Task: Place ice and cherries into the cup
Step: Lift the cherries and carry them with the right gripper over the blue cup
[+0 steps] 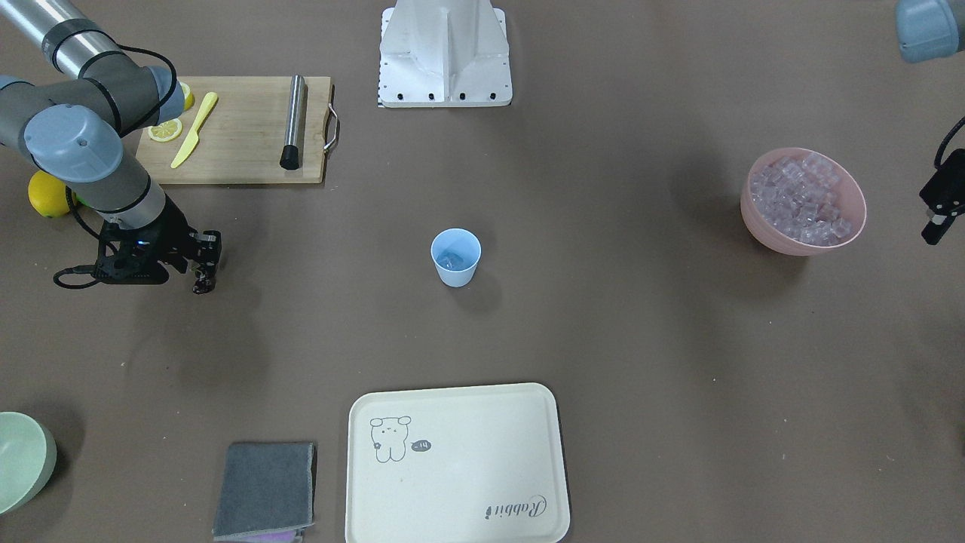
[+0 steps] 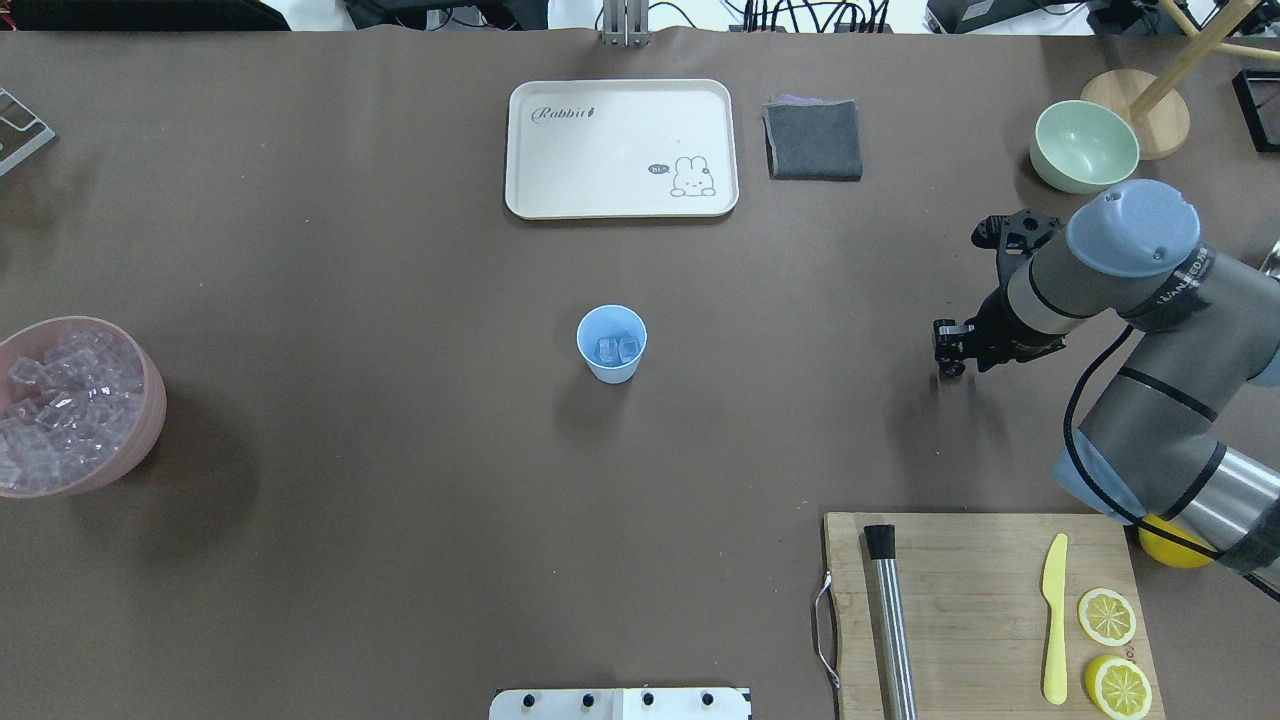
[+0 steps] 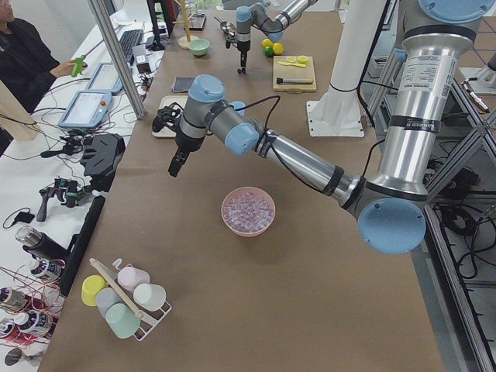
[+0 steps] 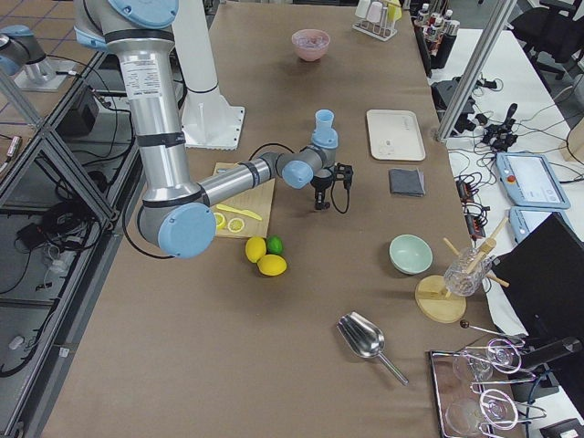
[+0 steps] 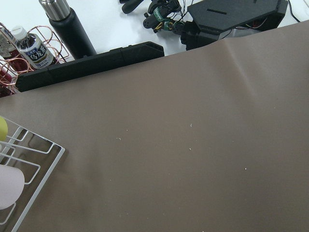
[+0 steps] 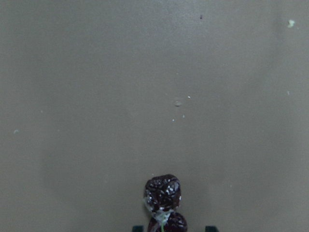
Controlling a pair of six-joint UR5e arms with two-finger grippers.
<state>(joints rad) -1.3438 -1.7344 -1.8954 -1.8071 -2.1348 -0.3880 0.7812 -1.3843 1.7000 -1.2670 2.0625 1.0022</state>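
Cherries [image 6: 163, 193] sit between right pincer's closing fingers, well apart from cup [image 1: 455, 258].

The cup [image 2: 611, 343] stands mid-table with a few pieces of ice [image 2: 617, 349] in it. Well off to the cup's left, on the robot's left side, a bowl [image 2: 150, 420] holds a heap more. Beyond the cup, away from the robot, lies a tray [image 2: 620, 150], with a folded cloth [image 2: 813, 140] just right of it. Far right of the cup, the right gripper [image 2: 947, 368] is closing around the cherries [image 6: 162, 193] on the table. A cutting board [image 2: 970, 610] lies right of the cup, nearer the robot.
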